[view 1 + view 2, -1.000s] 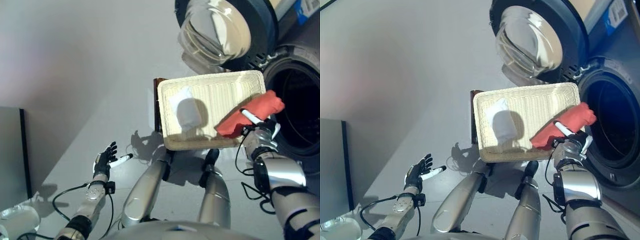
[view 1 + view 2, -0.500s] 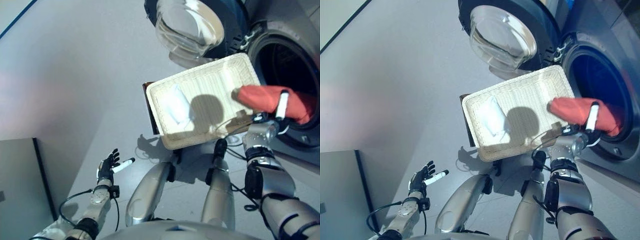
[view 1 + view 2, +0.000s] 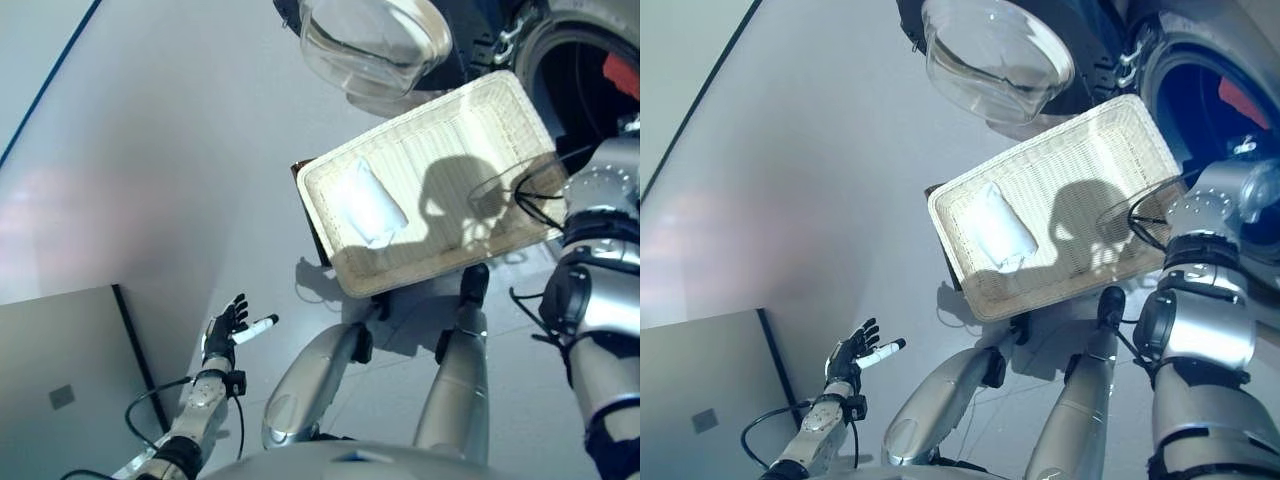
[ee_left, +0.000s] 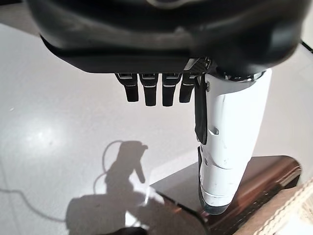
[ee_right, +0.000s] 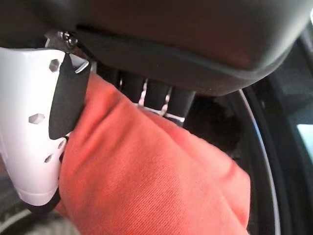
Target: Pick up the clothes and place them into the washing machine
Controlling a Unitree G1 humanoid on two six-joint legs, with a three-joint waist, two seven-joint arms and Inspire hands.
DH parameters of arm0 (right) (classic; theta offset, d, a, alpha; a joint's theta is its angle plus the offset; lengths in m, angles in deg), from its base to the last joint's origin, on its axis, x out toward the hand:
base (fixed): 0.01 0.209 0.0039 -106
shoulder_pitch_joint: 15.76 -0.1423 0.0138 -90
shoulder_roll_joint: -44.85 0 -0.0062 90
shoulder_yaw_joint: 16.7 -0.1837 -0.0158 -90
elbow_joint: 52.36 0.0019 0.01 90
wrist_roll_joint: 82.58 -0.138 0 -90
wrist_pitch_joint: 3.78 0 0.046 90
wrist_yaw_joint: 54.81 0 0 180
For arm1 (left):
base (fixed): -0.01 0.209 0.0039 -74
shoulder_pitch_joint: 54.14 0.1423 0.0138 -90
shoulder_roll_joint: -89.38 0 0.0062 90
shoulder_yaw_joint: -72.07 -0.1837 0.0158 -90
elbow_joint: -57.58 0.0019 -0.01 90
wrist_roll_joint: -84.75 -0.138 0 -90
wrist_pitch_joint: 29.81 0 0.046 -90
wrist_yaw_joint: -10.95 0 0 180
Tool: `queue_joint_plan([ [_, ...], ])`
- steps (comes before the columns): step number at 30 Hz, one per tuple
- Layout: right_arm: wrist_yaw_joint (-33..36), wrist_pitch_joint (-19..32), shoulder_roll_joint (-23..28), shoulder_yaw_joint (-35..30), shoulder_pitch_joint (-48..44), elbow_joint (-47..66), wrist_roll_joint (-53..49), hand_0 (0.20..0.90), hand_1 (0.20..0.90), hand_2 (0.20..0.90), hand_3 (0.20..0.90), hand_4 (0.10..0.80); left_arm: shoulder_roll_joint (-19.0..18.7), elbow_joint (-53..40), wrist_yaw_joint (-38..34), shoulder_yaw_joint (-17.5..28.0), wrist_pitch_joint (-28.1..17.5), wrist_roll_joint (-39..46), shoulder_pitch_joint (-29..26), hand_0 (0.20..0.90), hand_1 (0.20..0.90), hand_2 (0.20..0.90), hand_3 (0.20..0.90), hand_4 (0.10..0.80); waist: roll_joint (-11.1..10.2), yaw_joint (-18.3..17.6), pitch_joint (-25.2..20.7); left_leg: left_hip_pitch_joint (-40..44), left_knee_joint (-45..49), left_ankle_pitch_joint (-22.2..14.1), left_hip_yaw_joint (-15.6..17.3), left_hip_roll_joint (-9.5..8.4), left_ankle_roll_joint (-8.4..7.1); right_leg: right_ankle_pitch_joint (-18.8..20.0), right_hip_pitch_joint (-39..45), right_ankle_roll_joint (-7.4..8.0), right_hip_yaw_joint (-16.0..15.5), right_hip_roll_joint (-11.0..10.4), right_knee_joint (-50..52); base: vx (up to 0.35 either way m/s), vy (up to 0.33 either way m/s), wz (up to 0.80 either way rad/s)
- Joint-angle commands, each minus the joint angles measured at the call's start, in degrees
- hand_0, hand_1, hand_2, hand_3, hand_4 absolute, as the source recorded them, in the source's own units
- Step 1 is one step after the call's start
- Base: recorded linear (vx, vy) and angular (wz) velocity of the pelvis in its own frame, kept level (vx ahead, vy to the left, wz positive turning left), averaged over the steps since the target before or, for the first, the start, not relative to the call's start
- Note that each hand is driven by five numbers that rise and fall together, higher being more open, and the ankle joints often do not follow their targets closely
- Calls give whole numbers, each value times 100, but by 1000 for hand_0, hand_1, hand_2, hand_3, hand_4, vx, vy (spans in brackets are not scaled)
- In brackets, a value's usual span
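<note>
The right hand point(image 5: 54, 127) is closed round a red cloth point(image 5: 146, 181): the white-covered thumb presses one side of the bundle and the dark fingers point(image 5: 156, 95) curl over its top. The cloth bulges out past the thumb, in front of the dark drum of the washer point(image 3: 1200, 70). In the head views the right arm reaches into the washer's opening, the hand itself hidden there, and a patch of the red cloth shows inside the drum against the dark.

The left hand point(image 3: 228, 325) hangs low at the robot's left above the grey floor point(image 3: 150, 150), holding nothing, its fingers spread and straight and the white thumb pointing out to the side.

A cream wicker basket point(image 3: 520, 120) sits on a dark stool point(image 3: 310, 215) just in front of the washer. A folded white cloth point(image 3: 365, 203) lies in the basket's left half; the right half is bare. The washer's door point(image 3: 990, 55), with its glass bowl, stands swung open just beyond the basket.
</note>
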Motion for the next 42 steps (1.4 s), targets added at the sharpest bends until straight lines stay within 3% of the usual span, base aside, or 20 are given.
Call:
queue_joint_plan([
  [1,227,643,1895,1112,-1091,1086,1225,200,200,200,200,300,-333,-25,-152,117,-193,153,257,900,900,900,900,800,208,-50,-429,-515,173,141,-256,-44,-714,-775,20,-261,-239,311,795,31,9,-9],
  [2,309,622,1903,1135,-1049,1081,1308,200,200,200,200,300,-320,-13,-173,124,-197,141,241,900,900,900,900,800,202,-62,-430,-515,159,137,-241,-48,-716,-778,11,-261,-222,317,794,37,9,-9],
  [3,311,624,1819,1105,-1004,1074,1293,433,433,433,433,467,-315,-13,-194,108,-208,133,245,900,900,900,900,800,200,-72,-433,-509,145,133,-228,-51,-712,-778,12,-264,-194,332,786,37,20,-10],
  [4,261,566,1746,1102,-958,1006,1278,900,900,900,900,800,-310,-17,-202,118,-208,162,231,900,900,900,900,800,201,-88,-429,-509,150,123,-211,-51,-701,-768,-8,-270,-179,339,788,25,18,-8],
  [21,-137,451,333,416,-92,78,648,900,900,900,900,800,-109,157,-274,54,-212,261,187,900,900,900,900,800,312,-95,-480,-425,69,117,-190,-20,-694,-759,100,-331,-163,420,670,5,2,-3],
  [25,-76,460,302,313,2,139,700,900,900,900,900,800,-99,156,-235,96,-215,334,223,900,900,900,900,800,277,-108,-491,-425,75,111,-209,-2,-695,-763,123,-352,-181,439,649,-1,-7,-3],
  [31,76,563,861,338,118,670,1051,900,900,900,900,800,-261,50,-210,262,-281,306,322,900,900,900,900,800,27,-185,-463,-406,109,113,-252,75,-722,-730,219,-341,-259,475,589,-7,-21,3],
  [38,-51,476,789,187,467,363,967,900,900,900,900,800,-301,232,-166,284,-272,283,309,900,900,900,900,800,-315,-242,-514,-294,115,108,-319,151,-739,-657,470,-332,-373,507,400,9,-38,10],
  [41,-339,80,615,346,534,-437,824,900,900,900,900,800,-304,412,-130,260,-218,268,279,900,900,900,900,800,-500,-219,-501,-246,128,119,-372,194,-747,-594,607,-342,-435,526,286,-14,-64,8],
  [42,-459,-280,474,489,587,-1013,803,900,900,900,900,800,-353,482,-123,277,-171,212,223,900,900,900,900,800,-629,-202,-473,-230,137,133,-396,228,-749,-568,677,-358,-502,554,243,-31,-108,0],
])
